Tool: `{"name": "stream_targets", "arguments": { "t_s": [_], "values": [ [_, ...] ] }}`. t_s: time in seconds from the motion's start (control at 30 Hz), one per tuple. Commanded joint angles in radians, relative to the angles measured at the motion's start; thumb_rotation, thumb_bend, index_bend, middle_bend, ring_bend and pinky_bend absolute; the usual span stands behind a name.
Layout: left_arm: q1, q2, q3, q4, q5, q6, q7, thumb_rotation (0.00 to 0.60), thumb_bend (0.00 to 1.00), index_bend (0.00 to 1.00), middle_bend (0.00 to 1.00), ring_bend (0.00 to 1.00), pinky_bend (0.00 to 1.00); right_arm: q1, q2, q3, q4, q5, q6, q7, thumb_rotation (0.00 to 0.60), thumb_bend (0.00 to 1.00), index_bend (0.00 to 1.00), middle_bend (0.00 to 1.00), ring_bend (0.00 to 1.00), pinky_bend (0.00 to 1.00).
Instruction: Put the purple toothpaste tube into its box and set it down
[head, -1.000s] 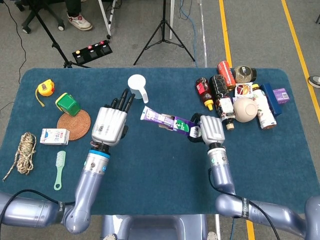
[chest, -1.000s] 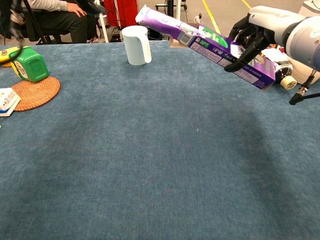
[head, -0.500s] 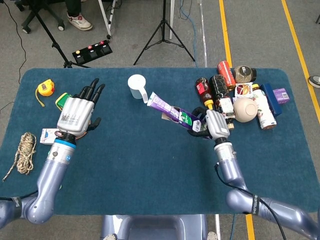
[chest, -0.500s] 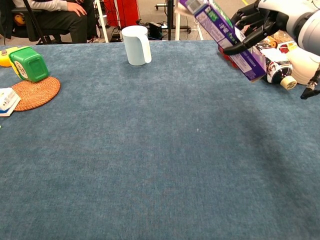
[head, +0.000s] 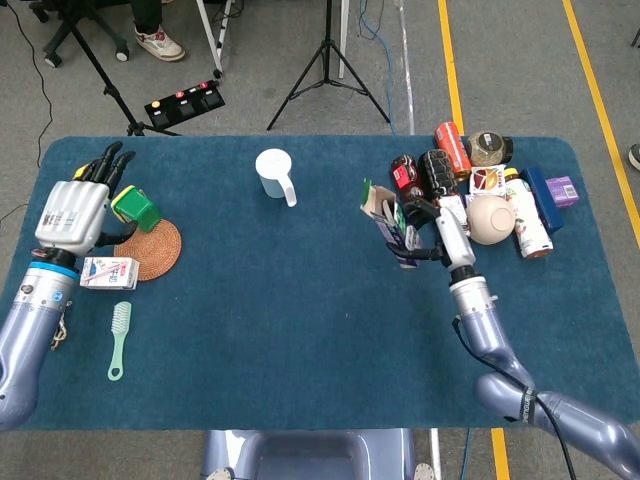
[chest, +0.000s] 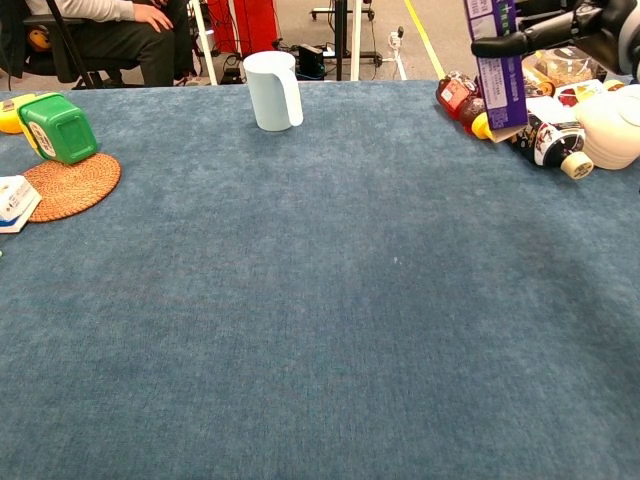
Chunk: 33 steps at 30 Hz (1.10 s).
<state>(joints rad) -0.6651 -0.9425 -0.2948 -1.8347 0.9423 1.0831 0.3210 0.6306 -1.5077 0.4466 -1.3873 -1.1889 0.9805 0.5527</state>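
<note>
The right hand (head: 452, 232) grips the purple toothpaste box (head: 392, 222) and holds it upright above the blue table (head: 300, 300), with the open flaps at the top; from the chest view the box (chest: 497, 62) hangs clear of the cloth, its lower end just in front of the bottles. I cannot see the tube itself, so whether it sits inside the box cannot be told. On the table as the head camera sees it, the box is at about 2 o'clock from the middle. Just beyond it, further toward 2 o'clock, lies a crowded heap of bottles and jars (head: 470, 185), with a pale round pot (head: 490, 220) among them. The left hand (head: 72, 210) is far off at 9 o'clock, fingers straight and spread, holding nothing, hovering just beside a green container (head: 135, 207) that rests on a round woven mat (head: 148, 250). Near it lie a small white carton (head: 108, 272), a mint-green brush (head: 118, 340) and a yellow tape measure (head: 88, 178). A white cup (head: 273, 172) stands at 12 o'clock.
</note>
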Motion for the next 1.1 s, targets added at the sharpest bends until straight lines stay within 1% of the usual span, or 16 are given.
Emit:
{"name": "stream_targets", "arguments": {
  "t_s": [0.03,0.2,0.3,0.43,0.5,0.53,0.6,0.73,0.8,0.87,0.97,1.1],
  "values": [
    [0.013,0.022,-0.004,0.014,0.013,-0.015,-0.038,0.6,0.27,0.03,0.01,0.12,0.44,-0.008,-0.009,0.007,0.034,-0.011,-0.004,0.067,0.6,0.53,0.63,0.71,0.7,0.73],
    [0.015,0.038,-0.005,0.013,0.025,-0.026,-0.065,0.6,0.27,0.03,0.0,0.12,0.44,-0.006,-0.007,-0.012,0.058,-0.024,-0.008,0.071,0.6,0.53,0.63,0.71,0.7,0.73],
    [0.016,0.042,-0.002,0.009,0.03,-0.03,-0.072,0.6,0.27,0.03,0.0,0.12,0.44,0.0,0.002,-0.04,0.081,-0.04,-0.014,0.008,0.6,0.53,0.63,0.71,0.7,0.73],
    [0.022,0.043,0.014,0.01,0.049,-0.036,-0.075,0.6,0.27,0.03,0.0,0.12,0.44,0.014,0.015,-0.1,0.135,-0.082,0.0,-0.189,0.6,0.53,0.62,0.7,0.69,0.73],
    [0.028,0.041,0.026,0.017,0.059,-0.04,-0.08,0.6,0.27,0.03,0.0,0.12,0.44,0.022,0.026,-0.144,0.153,-0.1,-0.002,-0.344,0.6,0.53,0.62,0.7,0.69,0.73],
    [0.035,0.04,0.038,0.022,0.066,-0.044,-0.084,0.6,0.27,0.03,0.0,0.12,0.44,0.03,0.042,-0.186,0.16,-0.127,-0.002,-0.491,0.6,0.53,0.62,0.7,0.69,0.73],
    [0.042,0.038,0.047,0.03,0.078,-0.044,-0.093,0.6,0.27,0.03,0.0,0.11,0.44,0.031,0.049,-0.207,0.142,-0.123,0.006,-0.624,0.6,0.53,0.62,0.7,0.69,0.73],
    [0.055,0.033,0.063,0.054,0.093,-0.046,-0.111,0.6,0.27,0.03,0.0,0.11,0.44,0.03,0.071,-0.24,0.069,-0.076,-0.015,-0.821,0.6,0.53,0.62,0.7,0.68,0.73],
    [0.057,0.03,0.066,0.063,0.094,-0.048,-0.117,0.6,0.27,0.03,0.0,0.11,0.44,0.029,0.074,-0.247,0.047,-0.048,-0.021,-0.875,0.6,0.53,0.61,0.69,0.68,0.73],
    [0.061,0.026,0.07,0.077,0.092,-0.055,-0.127,0.6,0.27,0.03,0.0,0.11,0.44,0.03,0.072,-0.254,0.02,0.003,-0.04,-0.939,0.6,0.53,0.61,0.69,0.68,0.73],
    [0.063,0.021,0.075,0.091,0.095,-0.062,-0.139,0.6,0.27,0.03,0.0,0.11,0.44,0.034,0.059,-0.251,0.007,0.058,-0.051,-0.977,0.6,0.53,0.61,0.69,0.68,0.73],
    [0.067,0.013,0.084,0.11,0.103,-0.071,-0.15,0.6,0.27,0.03,0.0,0.11,0.44,0.039,0.031,-0.253,0.018,0.109,-0.056,-1.008,0.6,0.53,0.6,0.69,0.68,0.73]
  ]
}}
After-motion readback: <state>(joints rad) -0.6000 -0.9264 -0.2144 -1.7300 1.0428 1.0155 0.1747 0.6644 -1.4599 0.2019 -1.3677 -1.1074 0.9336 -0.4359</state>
